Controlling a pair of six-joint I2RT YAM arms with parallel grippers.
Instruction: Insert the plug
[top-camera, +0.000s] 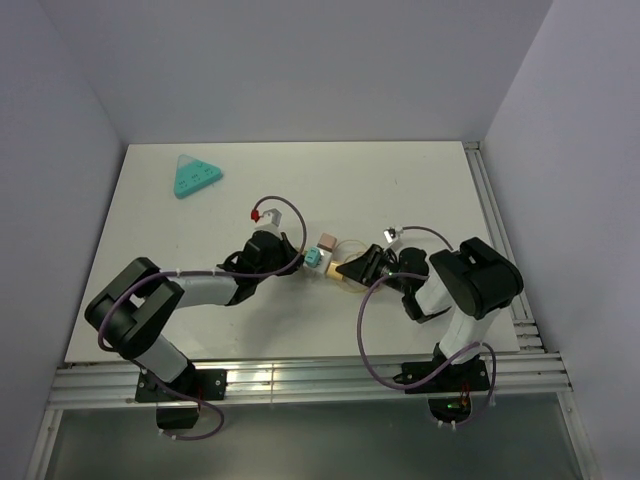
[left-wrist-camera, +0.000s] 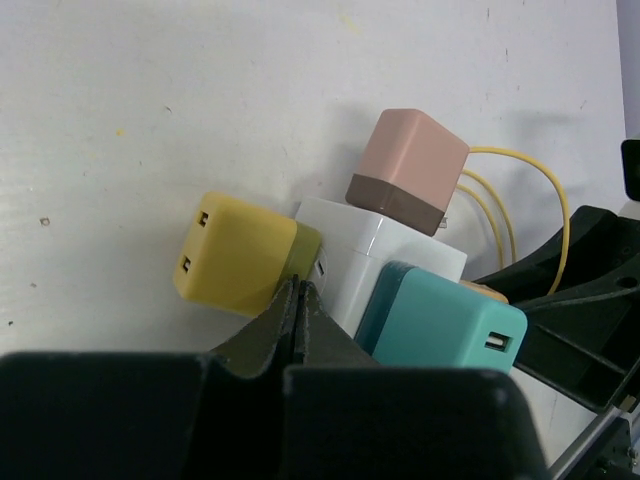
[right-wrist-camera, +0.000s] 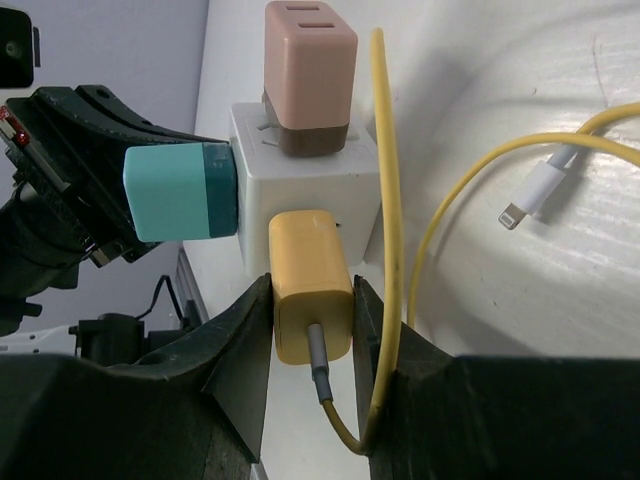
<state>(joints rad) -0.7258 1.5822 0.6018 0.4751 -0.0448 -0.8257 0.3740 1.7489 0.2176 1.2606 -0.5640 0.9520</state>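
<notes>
White walls stand round your white table (top-camera: 420, 190). Your left arm lies low from the near left corner and reaches to the middle. Its pincer (left-wrist-camera: 297, 290) is pressed together, tips just beside a mustard plug (left-wrist-camera: 235, 255). Your right arm is folded up tight by the right edge, with its wrist turned toward the left edge. Its pincer (right-wrist-camera: 312, 281) pinches the yellow plug (right-wrist-camera: 311, 292) from both sides. That plug is at the middle of the table, its front end against the white cube (right-wrist-camera: 320, 185). Its long side runs along the fingers and points toward the left edge. The yellow cord (right-wrist-camera: 388, 200) comes out the back. A pink plug (right-wrist-camera: 310, 60) and a teal plug (right-wrist-camera: 175, 190) sit on other faces of the cube.
</notes>
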